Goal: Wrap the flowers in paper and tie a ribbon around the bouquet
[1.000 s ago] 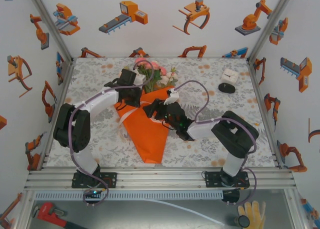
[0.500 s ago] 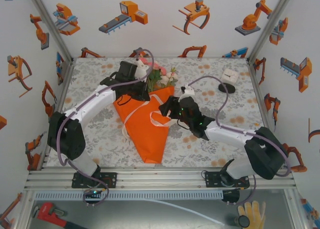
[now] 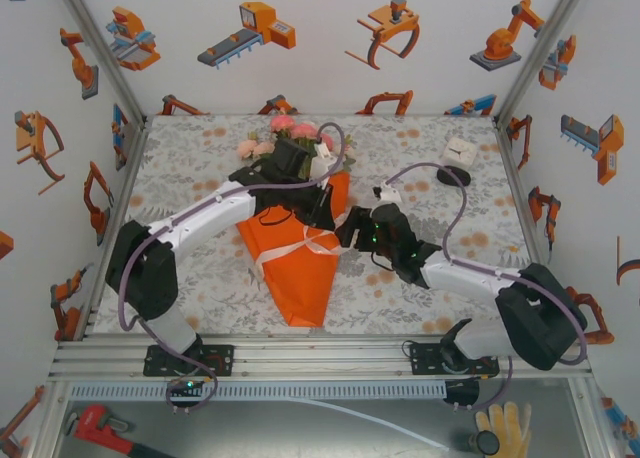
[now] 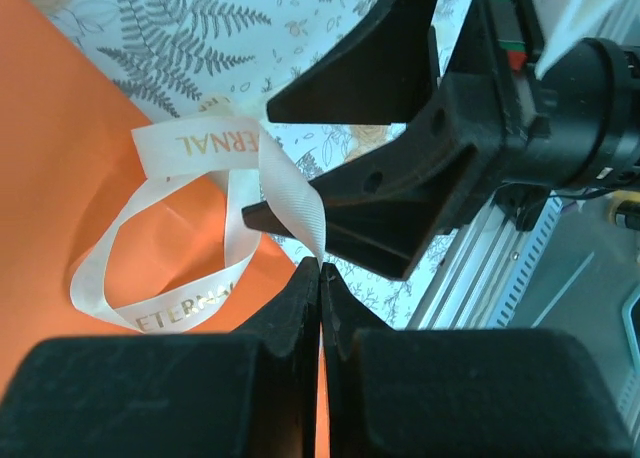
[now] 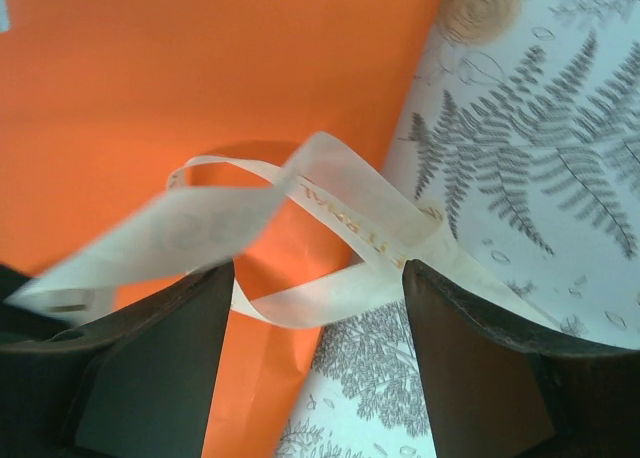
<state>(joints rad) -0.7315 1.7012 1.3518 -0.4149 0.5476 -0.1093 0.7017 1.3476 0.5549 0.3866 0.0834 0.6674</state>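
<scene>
Top external: the bouquet (image 3: 299, 283) lies mid-table, with the ribbon (image 3: 303, 247) across its waist. The left gripper (image 4: 320, 266) is closed, pinching a ribbon tail. The right gripper (image 5: 317, 273) gapes astride the loop. Best to close right on one strand, then draw both gently toward 3 and 9 o'clock. The bouquet's long axis runs tip at 6, flowers (image 3: 295, 130) at 12.

Two black-and-white arms strung with purple-grey cable

The left arm (image 3: 205, 216) and right arm (image 3: 470, 275) each have bulky matte-black joint housings, glossy white link tubes and a black base plate. A thin purple-grey cable (image 3: 443, 193) loops along each arm. The left pincer (image 4: 320, 270) has black, soft-looking padded fingers. The right pincer (image 5: 315, 318) has broad matte-black fingers with small round holes, and a white connector block (image 3: 388, 190) sits on its wrist.
</scene>
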